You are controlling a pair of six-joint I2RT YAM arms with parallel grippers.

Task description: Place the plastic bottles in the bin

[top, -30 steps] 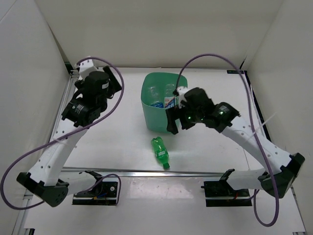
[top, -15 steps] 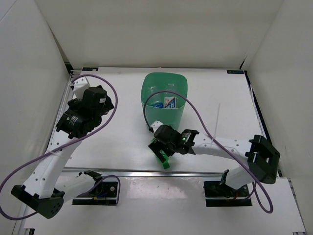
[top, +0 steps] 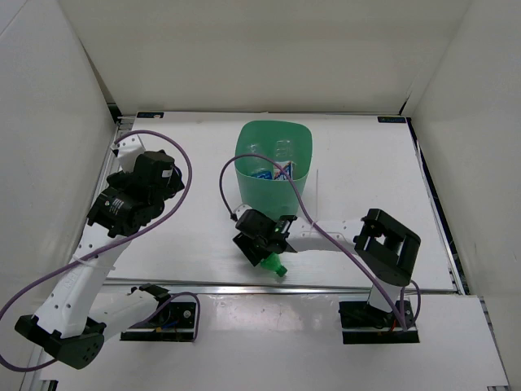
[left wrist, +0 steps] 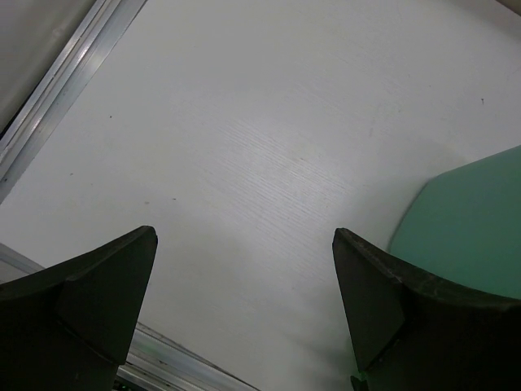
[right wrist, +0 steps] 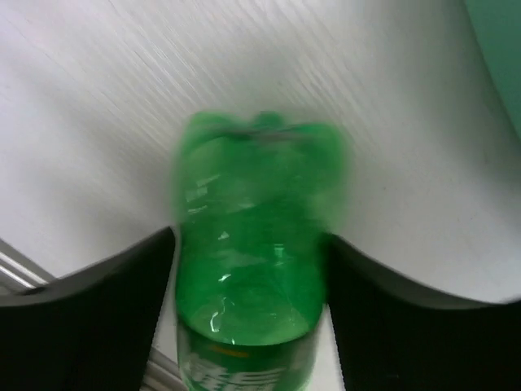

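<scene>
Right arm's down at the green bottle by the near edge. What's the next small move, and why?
Probably close the right gripper firmly on the green bottle before lifting: its fingers flank the bottle's sides, the bottle lies on the table, and the blurred wrist view doesn't confirm a firm grip. The bin stands just beyond.

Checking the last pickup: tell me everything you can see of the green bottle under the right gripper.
The green bottle is translucent plastic with a lobed base and a green cap, lying on the white table, cap toward the near edge. The right gripper straddles it, fingers close against both sides; whether they grip it is unclear.
</scene>
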